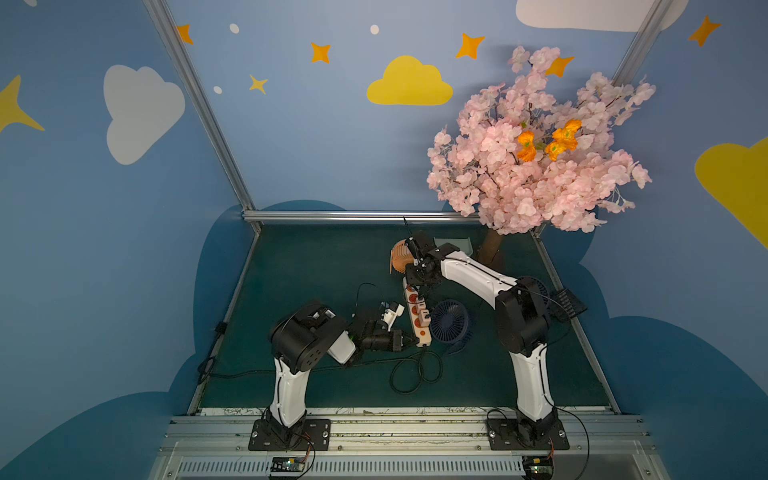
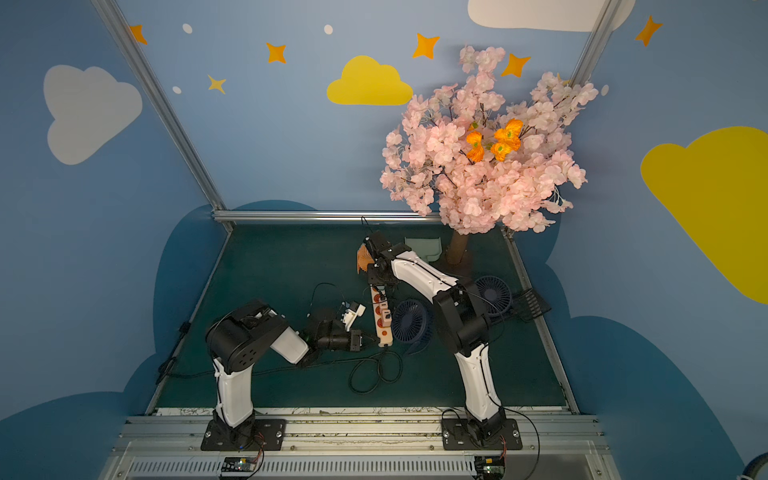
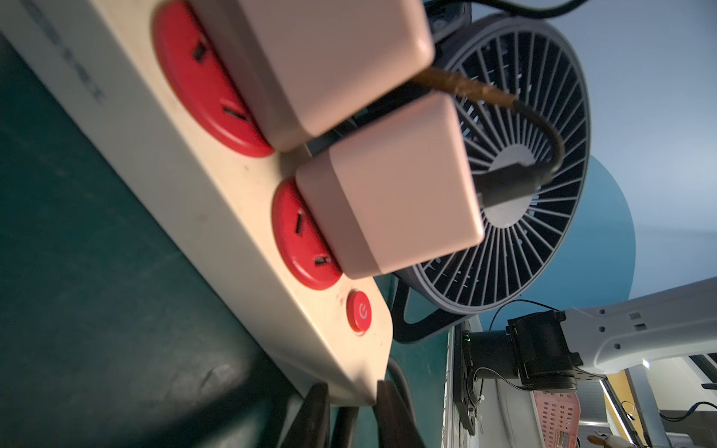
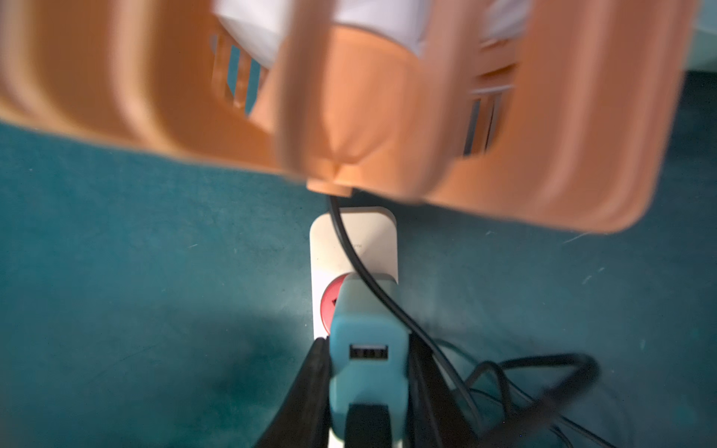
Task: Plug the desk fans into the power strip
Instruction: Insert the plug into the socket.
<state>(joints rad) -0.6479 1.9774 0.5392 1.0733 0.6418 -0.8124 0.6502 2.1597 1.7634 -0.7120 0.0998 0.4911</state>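
Power strip (image 1: 419,332) flat on bench (image 1: 311,270), between arms. My left tool (image 3: 353,411) clamped on its button end. Right tool (image 4: 368,345) clamped on teal adapter (image 4: 366,310) at far socket, orange fan (image 4: 349,97) just beyond.

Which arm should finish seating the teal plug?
Right: the right gripper is shut on the teal plug at a red socket; the left gripper holds the power strip near its button.

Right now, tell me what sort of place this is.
Probably a staged robot test booth, not a real room: blue walls painted with clouds and stars, bare aluminium frame posts, and an artificial pink blossom tree on a green mat.
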